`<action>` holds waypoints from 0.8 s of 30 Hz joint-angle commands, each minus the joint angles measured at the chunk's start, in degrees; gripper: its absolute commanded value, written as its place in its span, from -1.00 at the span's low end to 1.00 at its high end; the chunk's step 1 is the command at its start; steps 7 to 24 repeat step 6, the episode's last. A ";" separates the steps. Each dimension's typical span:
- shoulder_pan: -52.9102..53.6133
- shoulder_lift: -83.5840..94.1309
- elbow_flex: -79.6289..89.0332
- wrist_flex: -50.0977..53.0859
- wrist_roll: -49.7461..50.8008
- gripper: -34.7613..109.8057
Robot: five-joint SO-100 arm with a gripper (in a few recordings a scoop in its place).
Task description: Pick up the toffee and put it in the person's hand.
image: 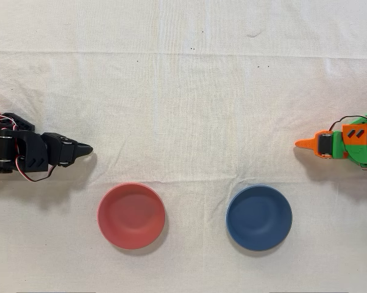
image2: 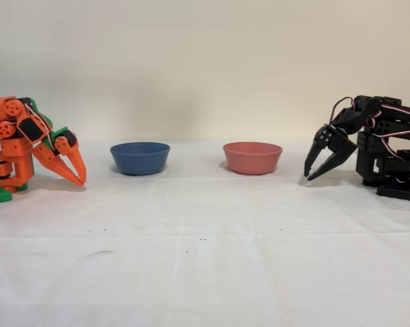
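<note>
My black gripper [image: 88, 149] rests low over the cloth at the left edge of the overhead view. In the fixed view the gripper [image2: 308, 176] is at the right, pointing down. Its fingertips meet and nothing is held between them. The toffee is out of view, and so is the person's hand.
A red bowl [image: 131, 215] [image2: 253, 157] stands close to my gripper, and a blue bowl [image: 259, 217] [image2: 139, 157] stands further along the same row. Both look empty. The idle orange arm [image: 342, 143] [image2: 28, 146] sits at the opposite side. White cloth [image: 183, 91] covers the table.
</note>
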 commanded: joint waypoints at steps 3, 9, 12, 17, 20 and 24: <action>0.44 4.04 0.79 -0.09 0.35 -0.52; 0.44 4.04 0.79 -0.09 0.35 -0.52; 0.44 4.04 0.79 -0.09 0.35 -0.52; 0.44 4.04 0.79 -0.09 0.35 -0.52; 0.44 4.04 0.79 -0.09 0.35 -0.52; 0.44 4.04 0.79 -0.09 0.35 -0.52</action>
